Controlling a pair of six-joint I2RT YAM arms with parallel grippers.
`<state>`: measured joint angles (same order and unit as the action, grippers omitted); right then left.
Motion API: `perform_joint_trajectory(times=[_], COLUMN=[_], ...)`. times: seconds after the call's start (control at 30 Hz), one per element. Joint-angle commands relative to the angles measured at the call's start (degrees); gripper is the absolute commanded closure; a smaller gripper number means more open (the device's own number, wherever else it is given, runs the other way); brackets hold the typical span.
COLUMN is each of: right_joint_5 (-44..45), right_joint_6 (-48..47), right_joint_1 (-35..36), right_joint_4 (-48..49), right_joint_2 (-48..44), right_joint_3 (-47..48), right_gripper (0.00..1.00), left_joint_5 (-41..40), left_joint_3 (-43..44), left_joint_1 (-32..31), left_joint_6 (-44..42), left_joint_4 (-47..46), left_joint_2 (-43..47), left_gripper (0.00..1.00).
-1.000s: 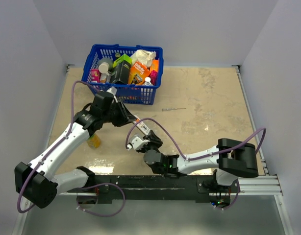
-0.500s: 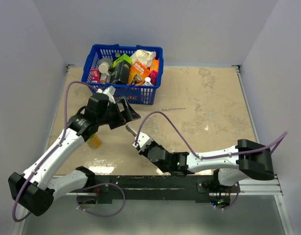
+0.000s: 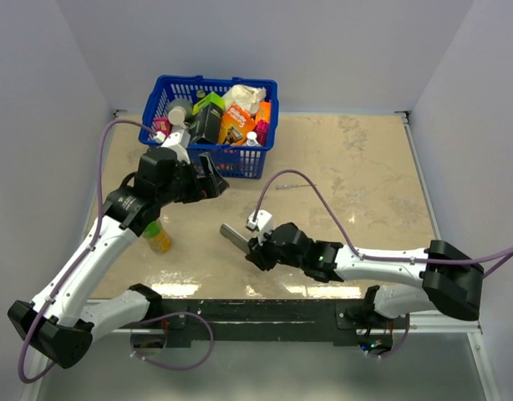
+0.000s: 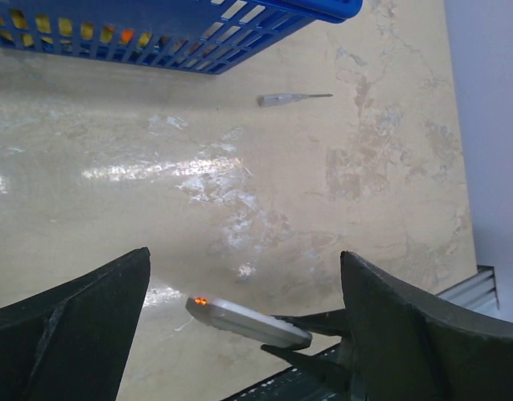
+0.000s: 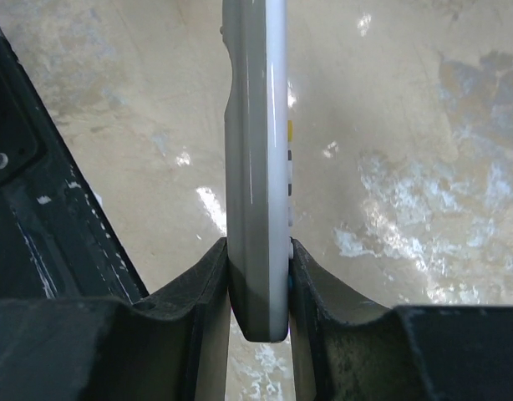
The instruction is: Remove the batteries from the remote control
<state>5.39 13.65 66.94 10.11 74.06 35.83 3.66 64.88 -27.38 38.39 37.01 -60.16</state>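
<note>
My right gripper (image 3: 253,248) is shut on the remote control (image 3: 234,236), a slim grey bar held just above the table at front centre. In the right wrist view the remote control (image 5: 256,150) stands edge-on, pinched at its near end by my right gripper (image 5: 258,246), buttons facing right. The left wrist view looks down on the remote control (image 4: 248,322), with a small orange spot at its free end; I cannot tell whether that is one of the batteries. My left gripper (image 3: 213,182) hangs open near the basket, empty, its jaws (image 4: 244,255) spread wide.
A blue basket (image 3: 208,159) full of packets stands at the back left; its wall (image 4: 198,42) shows in the left wrist view. A thin grey stick-like tool (image 3: 296,186) (image 4: 290,98) lies mid-table. A small yellow-green bottle (image 3: 159,238) stands under the left arm.
My left gripper went from shut to wide open and pulled back up-left toward the basket. The right arm stretched out to the right, still gripping the remote, which now lies lower.
</note>
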Motion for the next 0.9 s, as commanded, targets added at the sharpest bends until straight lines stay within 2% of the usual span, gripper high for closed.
perform_joint_trajectory(times=[0.0,0.17,0.37,0.53,0.7,0.8,0.87], right_joint_5=[-11.36,-15.23,-23.04,-23.41,-19.91,-19.36,-19.19], right_joint_6=[4.19,4.63,5.34,4.98,3.76,3.23,3.49], right_joint_1=[-3.04,-4.09,-6.9,-7.96,-10.07,-11.39,-12.27], right_joint_4=[-0.35,0.26,2.37,2.2,-0.69,-2.02,-1.94], right_joint_2=[0.03,2.84,5.99,8.29,9.34,9.61,9.78], right_joint_3=[-2.26,-2.08,-4.02,-3.49,-1.3,-0.42,-0.41], right_gripper=[0.97,0.94,0.85,0.8,0.62,0.61,0.65], left_joint_5=[-5.05,-6.3,-4.1,-4.36,-2.45,-0.94,-0.85], left_joint_3=[-1.24,-5.37,-11.0,-15.66,-20.92,-22.78,-23.05], left_joint_1=[0.39,0.39,0.39,0.31,0.31,0.31,0.31], left_joint_6=[-8.76,-11.93,-14.39,-16.77,-18.35,-18.97,-19.32], left_joint_4=[-3.17,-7.3,-10.47,-13.1,-16.69,-18.64,-19.08], left_joint_2=[3.46,6.37,9.35,12.26,17.17,19.46,20.26], left_gripper=[0.0,0.0,0.0,0.0,0.01,0.01,0.0])
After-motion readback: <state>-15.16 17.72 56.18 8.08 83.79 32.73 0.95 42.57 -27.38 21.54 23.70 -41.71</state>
